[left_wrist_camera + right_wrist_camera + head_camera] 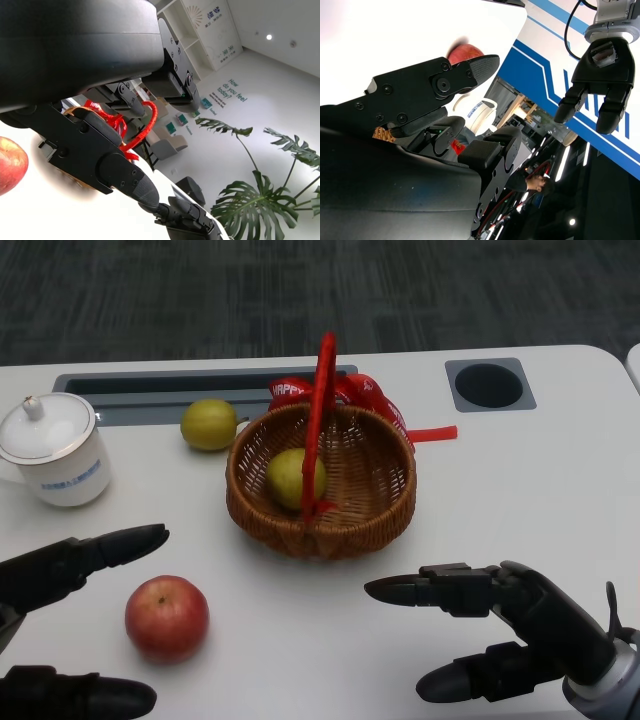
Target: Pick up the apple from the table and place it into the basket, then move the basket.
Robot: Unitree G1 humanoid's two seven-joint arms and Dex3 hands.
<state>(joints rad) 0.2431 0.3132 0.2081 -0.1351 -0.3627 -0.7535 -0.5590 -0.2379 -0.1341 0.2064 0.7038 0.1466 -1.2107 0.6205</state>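
A red apple (pixel 167 617) lies on the white table at the front left, below the fingers of my left hand (pixel 60 625), which is open and does not touch it. The left wrist view catches the apple (pixel 10 164) at its edge. Behind it stands a brown wicker basket (pixel 380 505) with a red handle (pixel 319 420) and a red ribbon; a yellow-green fruit (pixel 290 478) lies inside. My right hand (pixel 510 630) hovers open at the front right, below the basket. The right wrist view shows the apple (pixel 465 52) beyond its fingers, and my left hand (pixel 600 80).
A second yellow-green fruit (pixel 209 424) lies left of the basket. A white lidded mug (pixel 55 450) stands at the far left. A grey slot (pixel 150 390) and a round grey port (pixel 489 385) are set in the table's back edge.
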